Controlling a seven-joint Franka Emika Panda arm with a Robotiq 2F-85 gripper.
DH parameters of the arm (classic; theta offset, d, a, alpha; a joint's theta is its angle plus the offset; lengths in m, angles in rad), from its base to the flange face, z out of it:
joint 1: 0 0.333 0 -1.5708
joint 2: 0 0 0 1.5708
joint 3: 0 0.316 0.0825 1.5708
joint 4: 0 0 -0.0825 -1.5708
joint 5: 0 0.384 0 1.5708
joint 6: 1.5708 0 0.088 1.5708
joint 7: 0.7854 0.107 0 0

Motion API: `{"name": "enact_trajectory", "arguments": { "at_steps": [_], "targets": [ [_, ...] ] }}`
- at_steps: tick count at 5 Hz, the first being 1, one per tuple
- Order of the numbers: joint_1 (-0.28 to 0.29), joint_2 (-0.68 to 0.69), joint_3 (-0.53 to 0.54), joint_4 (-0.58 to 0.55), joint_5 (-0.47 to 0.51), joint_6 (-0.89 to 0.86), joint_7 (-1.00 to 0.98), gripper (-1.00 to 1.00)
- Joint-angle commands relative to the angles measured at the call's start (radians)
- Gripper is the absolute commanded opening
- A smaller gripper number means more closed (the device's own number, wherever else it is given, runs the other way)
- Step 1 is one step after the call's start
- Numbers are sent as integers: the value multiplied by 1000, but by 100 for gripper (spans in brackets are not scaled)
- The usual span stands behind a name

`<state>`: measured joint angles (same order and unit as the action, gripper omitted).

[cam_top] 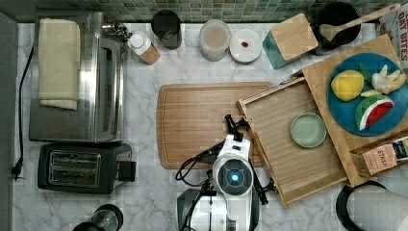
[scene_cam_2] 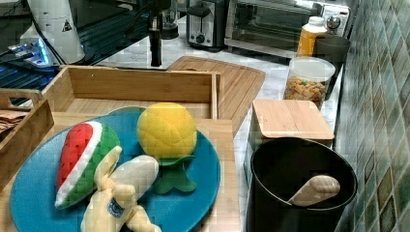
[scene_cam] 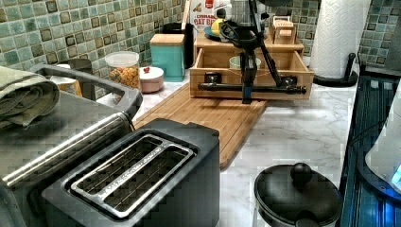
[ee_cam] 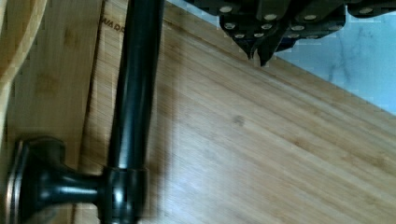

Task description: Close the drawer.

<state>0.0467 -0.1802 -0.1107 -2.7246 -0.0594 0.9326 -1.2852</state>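
Marble counter point(cam_top: 144, 192), drawer point(cam_top: 288, 144) open (end effector point(scene_cam: 246, 97) beside handle point(scene_cam: 227, 87))

Reaching forward from the base at the top view's lower edge, white wrist over the claw point(cam_top: 234, 126). Pointing straight down in the left view (black cables looped round the wrist). Fingertips point(ee_cam: 258, 46) pressed together, no gap between them.

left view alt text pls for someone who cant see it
An open wooden drawer with a black bar handle sits at the far end of a cutting board, the robot gripper hanging just in front of the handle. A toaster fills the foreground.
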Motion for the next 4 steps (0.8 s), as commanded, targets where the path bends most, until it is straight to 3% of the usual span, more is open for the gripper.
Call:
{"name": "enact_trajectory", "arguments": {
  "at_steps": [1,4],
  "targets": [
    [-29,73,-127,69,36,6,-212,-100],
    [-29,172,-247,166,151,97,-411,-100]
  ]
}}
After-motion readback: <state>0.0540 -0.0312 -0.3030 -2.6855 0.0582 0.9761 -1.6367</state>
